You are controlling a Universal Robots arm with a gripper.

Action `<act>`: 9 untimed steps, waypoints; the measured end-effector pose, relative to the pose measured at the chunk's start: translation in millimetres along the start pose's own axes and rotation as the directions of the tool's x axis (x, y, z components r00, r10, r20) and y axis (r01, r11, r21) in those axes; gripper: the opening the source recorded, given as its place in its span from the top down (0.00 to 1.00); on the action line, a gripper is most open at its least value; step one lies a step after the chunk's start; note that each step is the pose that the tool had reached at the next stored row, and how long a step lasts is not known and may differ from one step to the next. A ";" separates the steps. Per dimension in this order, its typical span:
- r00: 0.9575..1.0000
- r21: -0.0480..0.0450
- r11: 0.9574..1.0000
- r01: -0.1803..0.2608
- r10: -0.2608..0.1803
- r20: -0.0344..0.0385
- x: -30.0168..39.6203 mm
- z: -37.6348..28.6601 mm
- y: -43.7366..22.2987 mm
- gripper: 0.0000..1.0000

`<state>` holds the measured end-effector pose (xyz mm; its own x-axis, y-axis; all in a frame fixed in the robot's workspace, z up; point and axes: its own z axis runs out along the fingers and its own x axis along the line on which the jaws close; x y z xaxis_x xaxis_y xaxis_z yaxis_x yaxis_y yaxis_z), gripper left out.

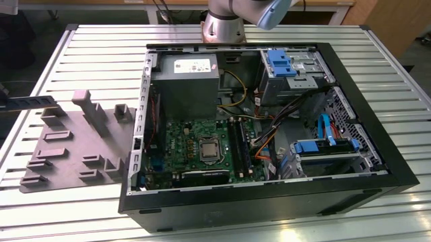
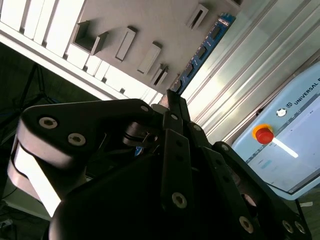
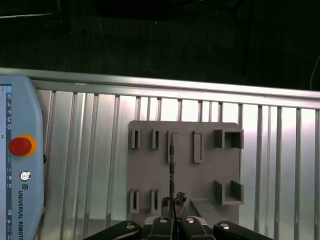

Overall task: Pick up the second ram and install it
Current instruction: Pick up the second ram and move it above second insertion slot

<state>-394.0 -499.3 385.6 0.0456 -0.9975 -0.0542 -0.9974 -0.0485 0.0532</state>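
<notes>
The gripper (image 3: 172, 204) is pinched shut on one end of the second ram (image 3: 171, 160), which juts out edge-on over the grey tray (image 3: 205, 175). In the exterior view it sits at nine o'clock from the open computer case (image 1: 269, 201), close beside it, with bare slatted table (image 1: 101, 45) around. A lettered teach pendant (image 3: 20, 165) lies beside the tray.

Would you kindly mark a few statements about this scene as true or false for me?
1. The claw is shut on the second ram. True.
2. The computer case is closed up. False: its side is open and the motherboard shows.
3. The grey tray lies to the exterior view's right of the case. False: it lies to the exterior view's left of it.
4. A pendant with a red button lies on the slatted table. True.
</notes>
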 end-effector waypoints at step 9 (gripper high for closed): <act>1.000 0.000 1.000 0.000 0.000 0.000 0.2 -0.2 -4.1 0.88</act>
<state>-389.9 -499.3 385.5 0.0455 -0.9975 -0.0543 -0.9974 -0.0484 0.0532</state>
